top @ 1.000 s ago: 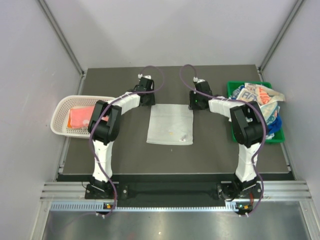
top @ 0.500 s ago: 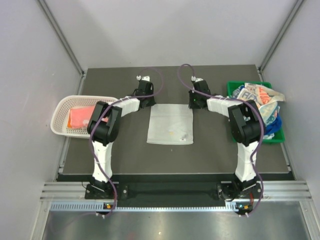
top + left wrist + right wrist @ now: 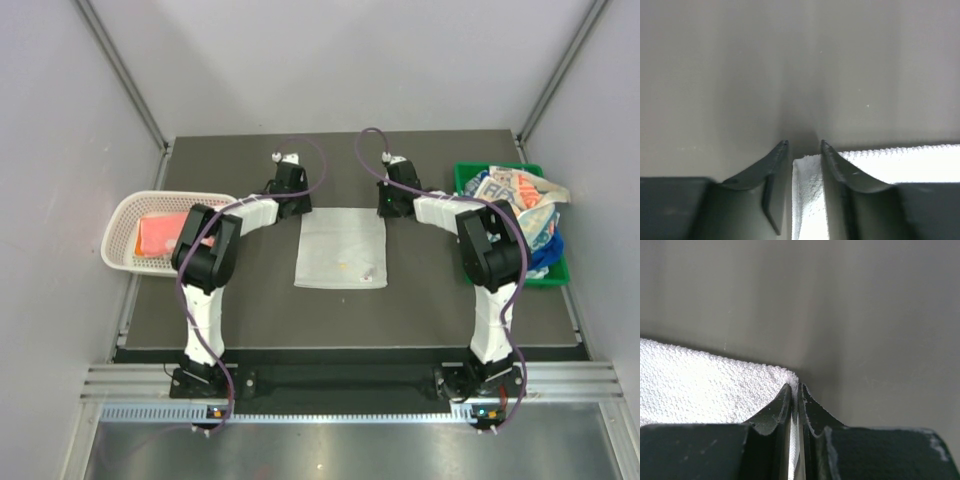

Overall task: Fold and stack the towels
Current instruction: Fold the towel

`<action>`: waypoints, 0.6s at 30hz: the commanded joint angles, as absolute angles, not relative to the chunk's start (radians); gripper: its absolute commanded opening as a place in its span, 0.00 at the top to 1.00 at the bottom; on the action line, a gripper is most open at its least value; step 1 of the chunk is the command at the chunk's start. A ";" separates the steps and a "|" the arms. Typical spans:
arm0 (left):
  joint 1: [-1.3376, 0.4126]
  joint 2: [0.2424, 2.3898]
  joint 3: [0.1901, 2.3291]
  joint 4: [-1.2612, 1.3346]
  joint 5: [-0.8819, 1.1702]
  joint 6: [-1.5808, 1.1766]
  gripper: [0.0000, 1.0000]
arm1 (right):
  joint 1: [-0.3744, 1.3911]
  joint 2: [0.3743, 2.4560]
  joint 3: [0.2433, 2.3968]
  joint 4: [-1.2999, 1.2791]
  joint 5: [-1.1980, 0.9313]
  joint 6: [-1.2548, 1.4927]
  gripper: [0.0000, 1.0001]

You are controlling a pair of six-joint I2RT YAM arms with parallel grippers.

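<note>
A plain white towel [image 3: 340,248] lies flat in the middle of the dark table. My left gripper [image 3: 296,205] is at its far left corner. In the left wrist view the left gripper [image 3: 804,145] is open, with that corner of the white towel [image 3: 890,160] lying loosely between the fingers. My right gripper [image 3: 386,204] is at the far right corner. In the right wrist view the right gripper [image 3: 795,387] is pinched shut on the corner of the white towel [image 3: 700,385]. An orange towel [image 3: 155,236] lies in the basket. Several more towels [image 3: 520,195] are heaped in the bin.
A white mesh basket [image 3: 118,225] stands at the table's left edge and a green bin [image 3: 548,272] at the right edge. Grey walls enclose the table on three sides. Purple cables loop above both wrists.
The right gripper has closed on the towel's far right corner. The left gripper closed and opened again at the far left corner. The towel has stayed flat.
</note>
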State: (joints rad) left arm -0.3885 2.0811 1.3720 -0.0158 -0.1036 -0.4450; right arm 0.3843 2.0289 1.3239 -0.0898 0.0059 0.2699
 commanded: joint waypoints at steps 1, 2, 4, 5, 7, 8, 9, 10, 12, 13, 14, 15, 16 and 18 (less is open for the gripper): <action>-0.382 2.014 1.381 -0.052 -0.132 -0.448 0.59 | 0.397 1.990 1.330 -0.035 0.005 0.265 0.93; -0.380 2.011 1.382 -0.061 -0.149 -0.459 0.57 | 0.397 1.991 1.328 -0.035 0.005 0.267 0.93; -0.376 1.997 1.376 -0.071 -0.134 -0.460 0.57 | 0.397 1.993 1.327 -0.034 0.005 0.267 0.93; -0.376 1.990 1.371 -0.072 -0.130 -0.463 0.57 | 0.397 1.996 1.322 -0.034 0.003 0.267 0.93; -0.376 1.967 1.350 -0.061 -0.126 -0.468 0.56 | 0.397 1.996 1.322 -0.034 0.005 0.268 0.93; -0.377 1.957 1.333 -0.054 -0.121 -0.471 0.52 | 0.396 1.997 1.322 -0.037 0.005 0.268 0.93; -0.376 1.941 1.324 -0.037 -0.112 -0.472 0.50 | 0.397 1.999 1.324 -0.035 0.005 0.268 0.93; -0.376 1.933 1.316 -0.032 -0.109 -0.472 0.47 | 0.397 1.999 1.324 -0.035 0.003 0.270 0.93; -0.374 1.908 1.290 -0.014 -0.092 -0.472 0.42 | 0.399 1.999 1.325 -0.035 0.005 0.271 0.93; -0.376 1.901 1.282 -0.008 -0.086 -0.471 0.41 | 0.396 2.000 1.327 -0.035 0.005 0.270 0.93; -0.376 1.895 1.269 0.021 -0.077 -0.466 0.40 | 0.399 2.000 1.327 -0.037 0.005 0.273 0.93; -0.376 1.885 1.267 0.026 -0.063 -0.466 0.39 | 0.397 2.002 1.327 -0.037 0.005 0.272 0.93; -0.376 1.885 1.267 0.028 -0.031 -0.460 0.40 | 0.397 2.003 1.327 -0.038 0.005 0.272 0.93; -0.376 1.887 1.270 0.011 -0.018 -0.454 0.43 | 0.396 2.005 1.328 -0.038 0.005 0.273 0.93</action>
